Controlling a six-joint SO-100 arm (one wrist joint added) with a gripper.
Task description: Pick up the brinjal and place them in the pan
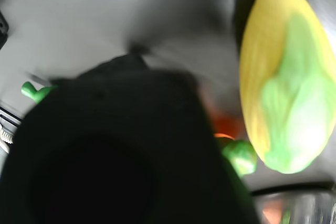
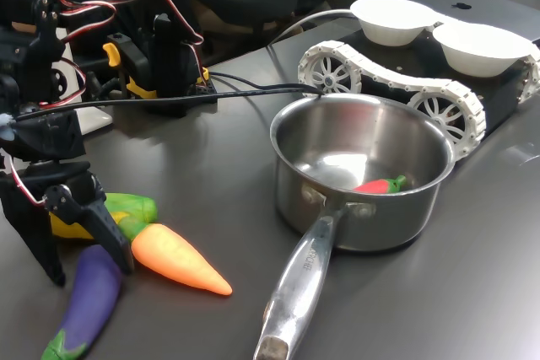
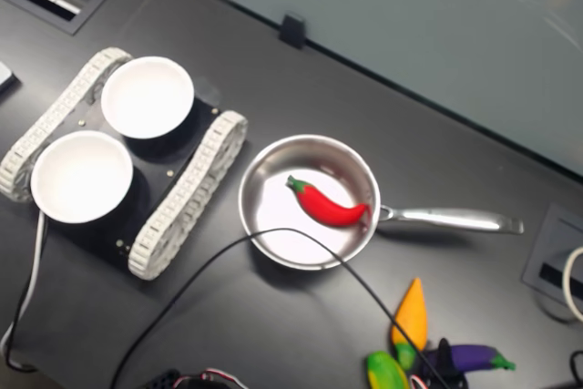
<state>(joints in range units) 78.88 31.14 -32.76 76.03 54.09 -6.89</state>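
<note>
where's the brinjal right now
The brinjal lies on the table at the first exterior view's lower left, right beside the carrot, with the gripper standing over its upper end.

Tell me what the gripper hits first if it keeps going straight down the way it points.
Most likely the brinjal: the gripper points down with open fingers straddling its upper end. The carrot lies just beside, though depth is uncertain.
</note>
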